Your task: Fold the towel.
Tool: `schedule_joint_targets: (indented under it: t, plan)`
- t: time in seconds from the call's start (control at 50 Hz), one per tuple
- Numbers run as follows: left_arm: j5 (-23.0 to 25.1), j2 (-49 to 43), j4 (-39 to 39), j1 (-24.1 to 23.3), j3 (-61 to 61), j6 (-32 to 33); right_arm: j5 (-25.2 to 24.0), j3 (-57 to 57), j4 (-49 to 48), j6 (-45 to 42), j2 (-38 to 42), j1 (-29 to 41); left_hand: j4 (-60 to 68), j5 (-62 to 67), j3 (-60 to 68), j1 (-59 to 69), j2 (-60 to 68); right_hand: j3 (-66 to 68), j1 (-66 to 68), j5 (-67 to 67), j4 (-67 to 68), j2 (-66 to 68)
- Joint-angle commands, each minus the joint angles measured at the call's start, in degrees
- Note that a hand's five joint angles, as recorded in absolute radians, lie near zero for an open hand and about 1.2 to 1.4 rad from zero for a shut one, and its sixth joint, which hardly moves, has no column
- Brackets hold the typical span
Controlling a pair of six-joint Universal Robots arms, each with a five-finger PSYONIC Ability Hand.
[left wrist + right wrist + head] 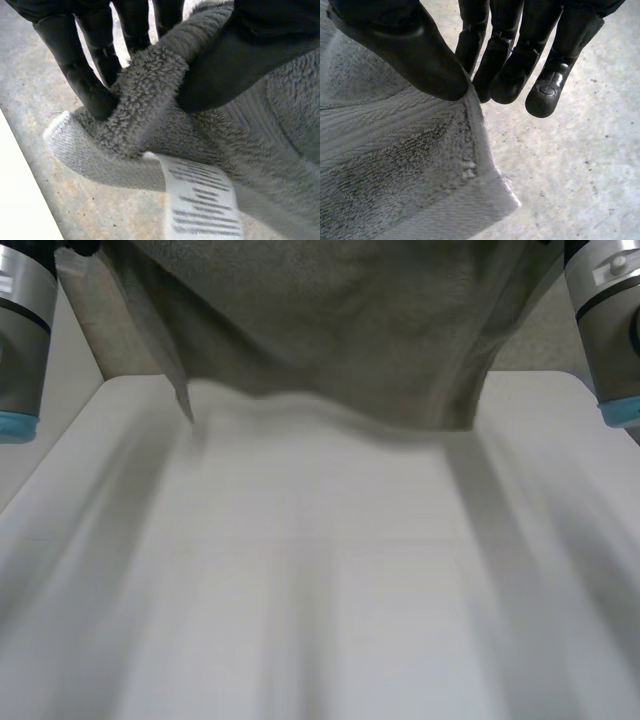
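- The flat white table (320, 600) lies bare across its near and middle parts.
- Over the table's far part hangs the grey terry towel (330, 330), raised off the surface. Its lower edge sags just at the tabletop; contact there cannot be confirmed.
- Long axis: the towel is stretched side to side between the two arms, across the robot's front. The left arm (20, 330) and right arm (610, 320) stand at matching height, one at each end.
- Left hand (230, 60): closed on the towel, thumb pressing a bunched upper corner against the fingers (85, 80). A white printed label (200, 200) hangs from the hem just below that grip.
- Right hand (410, 50): closed on the opposite upper corner, the hem pinched between thumb and fingers. The speckled grey wall (570, 175) lies behind.
- Judgement: neither hand is nearer; the towel hangs straight down from both. The coming lay-down turns on both hands travelling together, keeping the held edge parallel to the table's far edge.
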Motion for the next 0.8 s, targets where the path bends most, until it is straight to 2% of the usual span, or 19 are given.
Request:
schedule_joint_targets:
  t: [0.02, 0.06, 0.08, 0.12, 0.18, 0.22, 0.24, 0.28, 0.3, 0.32, 0.38, 0.5, 0.54, 0.56, 0.6, 0.8]
  plan:
    - [3.51, 0.54, -3.67, 0.24, -13.71, 1.12, -8.44, 10.21, 16.63, 0.30, -3.58, -0.25, -7.50, -15.33, -8.61, -4.20, -6.63, 2.79, 2.97, 3.30, 3.08, 3.91]
    - [3.69, 0.37, -4.28, 1.55, -21.41, 4.09, -11.77, 16.33, 23.11, -0.40, -3.67, -0.51, -7.50, -15.33, -8.61, -4.20, -6.63, 2.79, 2.97, 3.30, 3.08, 3.91]
    - [3.69, 0.37, -4.28, 1.56, -21.44, 4.10, -11.78, 16.36, 23.14, -0.40, -3.67, -0.51, -7.50, -15.33, -8.61, -4.20, -6.63, 2.79, 2.97, 3.30, 3.08, 3.91]
    - [4.74, 0.02, -4.28, 3.40, -29.05, 10.05, -13.27, 23.62, 26.64, -2.15, -3.49, -0.68, -7.50, -15.33, -8.61, -4.20, -6.63, 2.79, 2.97, 3.30, 3.08, 3.91]
    - [5.71, -0.07, -4.11, 3.93, -32.78, 13.68, -13.54, 27.44, 26.65, -3.56, -3.41, -1.21, -7.50, -15.33, -8.61, -4.20, -6.63, 2.79, 2.97, 3.30, 3.08, 3.91]
    - [8.33, -0.16, -3.84, 4.55, -38.56, 21.12, -13.54, 34.26, 24.99, -6.71, -3.49, -2.87, -9.15, -16.97, -10.26, -5.84, -8.27, 2.79, 2.97, 3.30, 3.08, 3.91]
    - [8.35, -0.16, -3.84, 4.55, -38.58, 21.15, -13.54, 34.29, 24.98, -6.73, -3.49, -2.88, -9.16, -16.99, -10.27, -5.86, -8.29, 2.79, 2.97, 3.30, 3.08, 3.91]
    - [10.01, -0.16, -4.28, 5.07, -42.08, 27.19, -13.28, 39.11, 22.62, -8.92, -3.58, -3.32, -22.71, -30.54, -23.82, -19.41, -21.84, 2.79, 2.97, 3.30, 3.08, 3.91]
    - [10.02, -0.16, -4.28, 5.08, -42.10, 27.22, -13.28, 39.13, 22.61, -8.93, -3.58, -3.32, -22.79, -30.61, -23.90, -19.48, -21.91, 2.79, 2.97, 3.30, 3.08, 3.91]
    - [10.10, -0.16, -4.54, 5.25, -43.32, 29.48, -13.28, 40.87, 21.74, -9.27, -3.67, -3.32, -29.95, -37.78, -31.06, -26.64, -29.08, 2.79, 2.97, 3.30, 3.08, 3.91]
    - [9.93, 0.36, -4.89, 5.51, -44.55, 32.39, -13.19, 42.72, 21.11, -9.28, -3.58, -3.41, -37.73, -45.55, -38.84, -34.42, -36.85, 2.79, 2.97, 3.30, 3.08, 3.91]
    - [9.93, 3.71, -9.20, 5.95, -44.82, 32.84, -13.19, 43.26, 21.03, -9.10, -3.49, -3.59, -48.19, -56.01, -49.30, -44.88, -47.31, 2.79, 2.97, 3.30, 3.08, 3.91]
    - [10.10, 6.33, -13.58, 6.22, -44.30, 32.50, -13.19, 43.26, 20.94, -9.10, -3.49, -3.59, -58.72, -66.55, -59.83, -55.42, -57.85, 2.79, 2.97, 3.30, 3.08, 3.91]
    - [10.11, 6.34, -13.60, 6.22, -44.30, 32.49, -13.19, 43.26, 20.94, -9.10, -3.49, -3.59, -58.79, -66.61, -59.89, -55.48, -57.91, 2.79, 2.97, 3.30, 3.08, 3.91]
    - [10.28, 8.18, -17.18, 6.22, -43.95, 31.79, -13.19, 43.35, 20.85, -9.01, -3.41, -3.59, -74.87, -82.69, -75.97, -71.56, -73.99, 2.79, 2.97, 3.30, 3.08, 3.91]
    - [10.28, 9.34, -20.01, 6.39, -42.63, 27.75, -13.01, 43.61, 20.50, -9.10, -3.32, -3.76, -76.29, -84.11, -77.39, -72.98, -75.41, 2.79, 2.97, 3.30, 3.08, 3.91]
